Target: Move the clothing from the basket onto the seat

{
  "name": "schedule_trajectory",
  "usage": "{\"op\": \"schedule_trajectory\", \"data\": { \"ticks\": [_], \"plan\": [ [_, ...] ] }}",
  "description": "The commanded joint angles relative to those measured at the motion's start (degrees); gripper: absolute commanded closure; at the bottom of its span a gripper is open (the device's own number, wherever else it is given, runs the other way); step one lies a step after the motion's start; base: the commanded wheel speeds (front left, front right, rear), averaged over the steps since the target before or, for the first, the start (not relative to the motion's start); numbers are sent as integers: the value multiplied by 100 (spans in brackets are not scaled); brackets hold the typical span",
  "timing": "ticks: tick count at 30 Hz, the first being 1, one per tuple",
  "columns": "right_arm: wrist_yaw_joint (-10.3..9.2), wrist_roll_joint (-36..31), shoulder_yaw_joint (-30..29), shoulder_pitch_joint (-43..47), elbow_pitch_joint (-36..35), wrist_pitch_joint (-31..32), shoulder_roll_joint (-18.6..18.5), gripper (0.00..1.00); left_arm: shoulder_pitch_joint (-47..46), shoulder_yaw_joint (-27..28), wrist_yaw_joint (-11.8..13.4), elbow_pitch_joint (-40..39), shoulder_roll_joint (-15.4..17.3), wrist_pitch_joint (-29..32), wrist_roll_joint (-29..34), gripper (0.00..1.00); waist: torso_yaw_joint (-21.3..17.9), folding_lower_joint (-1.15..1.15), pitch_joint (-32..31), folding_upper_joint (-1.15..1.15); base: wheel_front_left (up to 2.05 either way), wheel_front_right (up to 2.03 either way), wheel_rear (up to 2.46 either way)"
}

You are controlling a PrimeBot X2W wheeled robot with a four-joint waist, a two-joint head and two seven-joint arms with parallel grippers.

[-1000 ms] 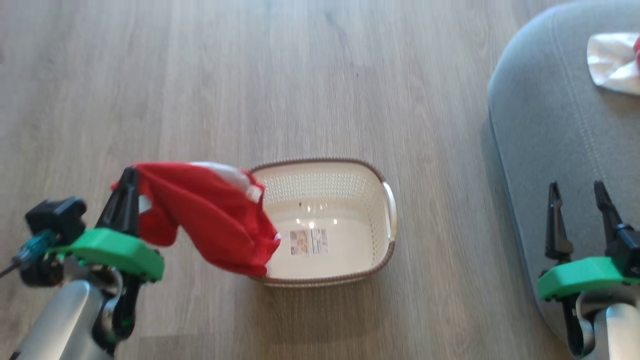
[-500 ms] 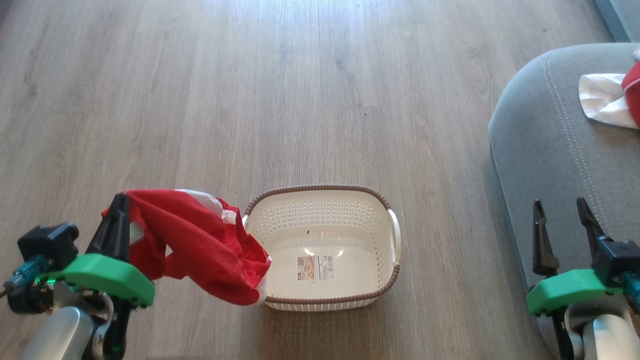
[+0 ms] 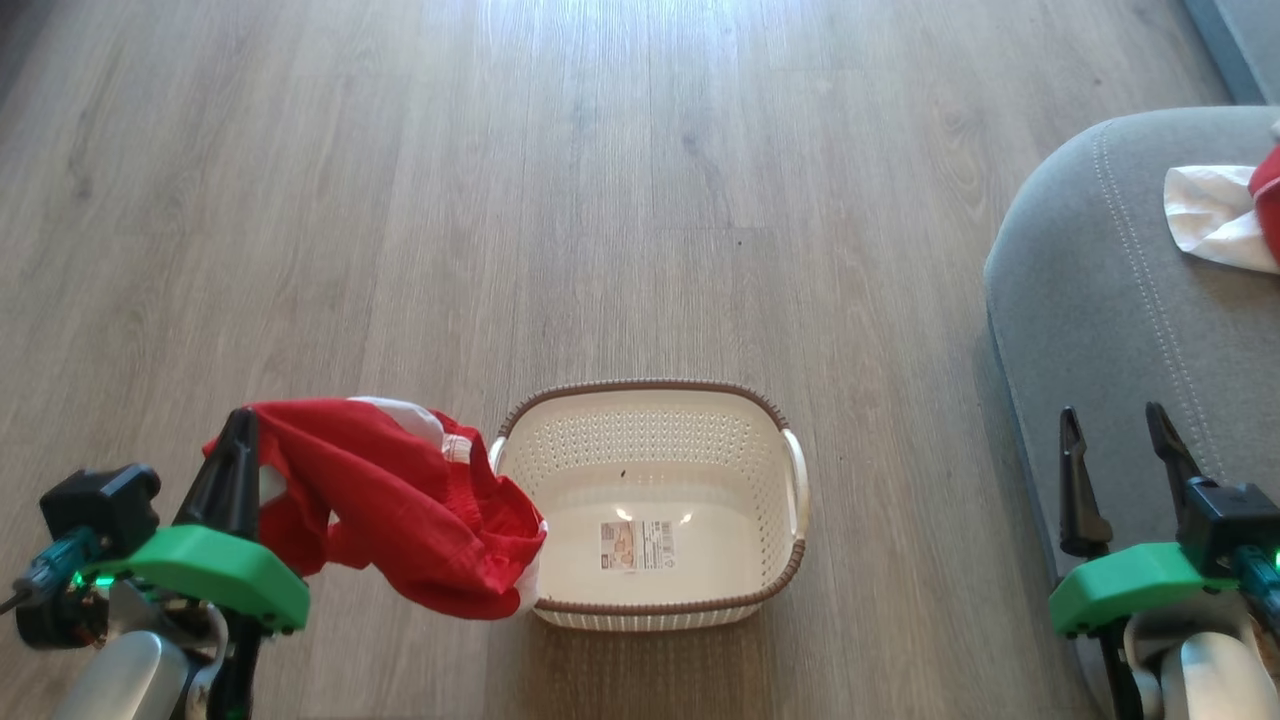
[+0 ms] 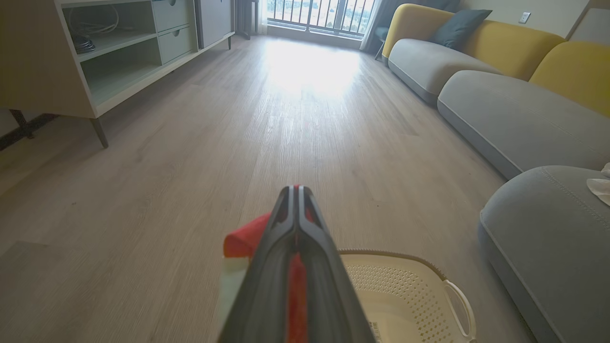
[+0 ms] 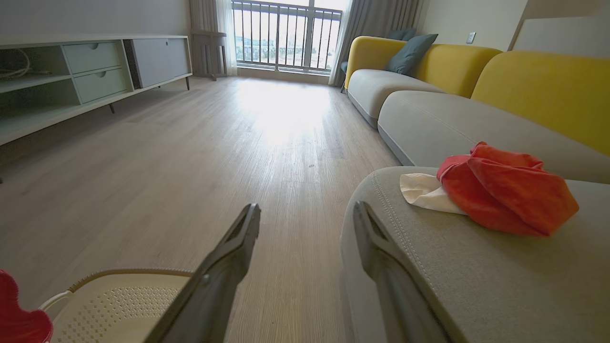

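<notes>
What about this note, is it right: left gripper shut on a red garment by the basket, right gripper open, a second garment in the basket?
Not quite. The basket holds only a label; the second garment lies on the seat, as the right wrist view shows. The left gripper is shut on the red garment, the right gripper open.

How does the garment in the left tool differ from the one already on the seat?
The held garment hangs from the shut left tool beside the basket; the seat garment lies loose on the seat. The held garment shows a narrow white strip; the seat garment has a wide cream panel spread flat. Both are bright red fabric.
</notes>
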Motion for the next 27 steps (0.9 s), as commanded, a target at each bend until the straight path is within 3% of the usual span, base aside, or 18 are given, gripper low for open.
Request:
{"op": "schedule_trajectory", "data": {
  "ticks": [1,17,22,27],
  "plan": [
    [-2,-59,157,-83,-158,-38,-36,0,-229,241,41,-197,206,-48,-23,100,2,1,1,0,0,0,0],
    [-2,-124,433,-211,-138,-38,-36,0,-307,145,-18,-359,250,0,-16,100,-33,1,21,0,0,0,0],
    [-2,-126,1163,-530,-71,-38,-36,0,-529,-92,-91,-669,209,132,118,100,-9,1,44,0,0,0,0],
    [-2,77,2329,-908,144,-38,-36,0,-955,-544,-275,-1082,39,354,337,100,97,1,48,0,0,0,0]
  ]
}}
